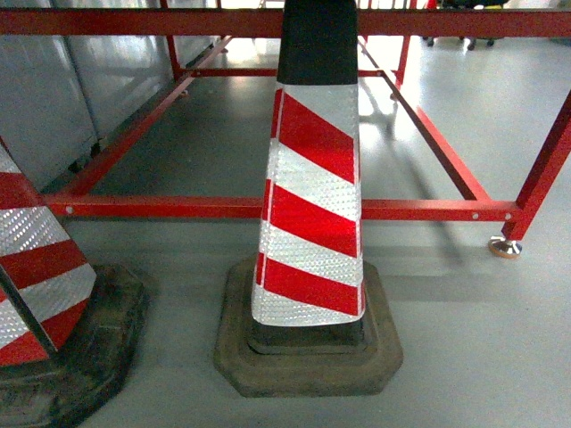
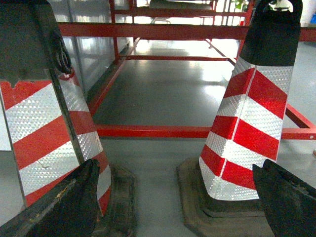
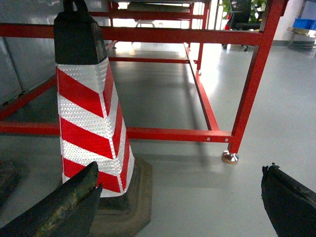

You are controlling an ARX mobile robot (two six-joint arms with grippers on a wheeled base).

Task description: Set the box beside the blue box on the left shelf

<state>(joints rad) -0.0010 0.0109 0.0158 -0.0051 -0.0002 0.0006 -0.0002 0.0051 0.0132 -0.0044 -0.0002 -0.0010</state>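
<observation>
The box, the blue box and the left shelf are all out of view. My left gripper is open and holds nothing. Its dark fingers frame the bare floor between two cones. My right gripper is also open and empty, hovering low over the grey floor to the right of a cone. Neither gripper shows in the head view.
A red-and-white striped traffic cone on a rubber base stands right in front, a second cone at the left. Behind them runs a red tubular steel frame with a footed leg. Grey cabinets line the left. Something small and blue sits far back right.
</observation>
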